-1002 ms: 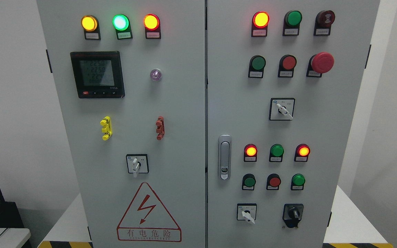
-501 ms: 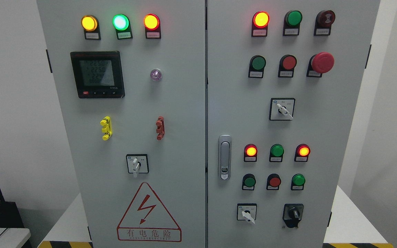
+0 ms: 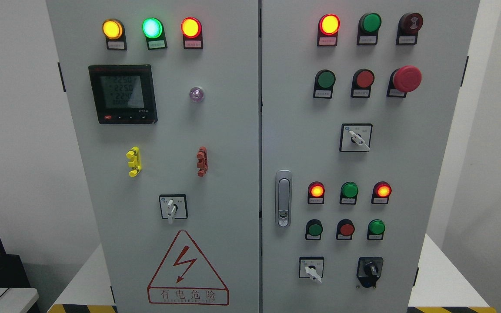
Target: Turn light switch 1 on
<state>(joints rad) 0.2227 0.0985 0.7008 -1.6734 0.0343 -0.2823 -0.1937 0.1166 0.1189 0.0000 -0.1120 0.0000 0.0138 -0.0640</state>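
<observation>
A grey electrical cabinet [image 3: 233, 130] with two doors fills the head view. Its right door carries a white-handled rotary switch [image 3: 355, 138] in the middle, another [image 3: 311, 268] low down, and a black rotary switch [image 3: 369, 271] beside that. The left door has a white rotary switch [image 3: 172, 207] above a red warning triangle [image 3: 187, 269]. Rows of push buttons include green [image 3: 325, 79], red [image 3: 364, 79], and lower green [image 3: 315, 229] and red [image 3: 345, 229] ones. Nothing shows which switch is number 1. Neither of my hands appears in the frame.
Lit indicator lamps [image 3: 151, 28] run along the top of both doors. A red mushroom stop button [image 3: 406, 78] sticks out at the upper right. A digital meter [image 3: 122, 94], a door latch [image 3: 283, 198], and yellow [image 3: 133, 161] and red [image 3: 202, 161] clips are also on the panel.
</observation>
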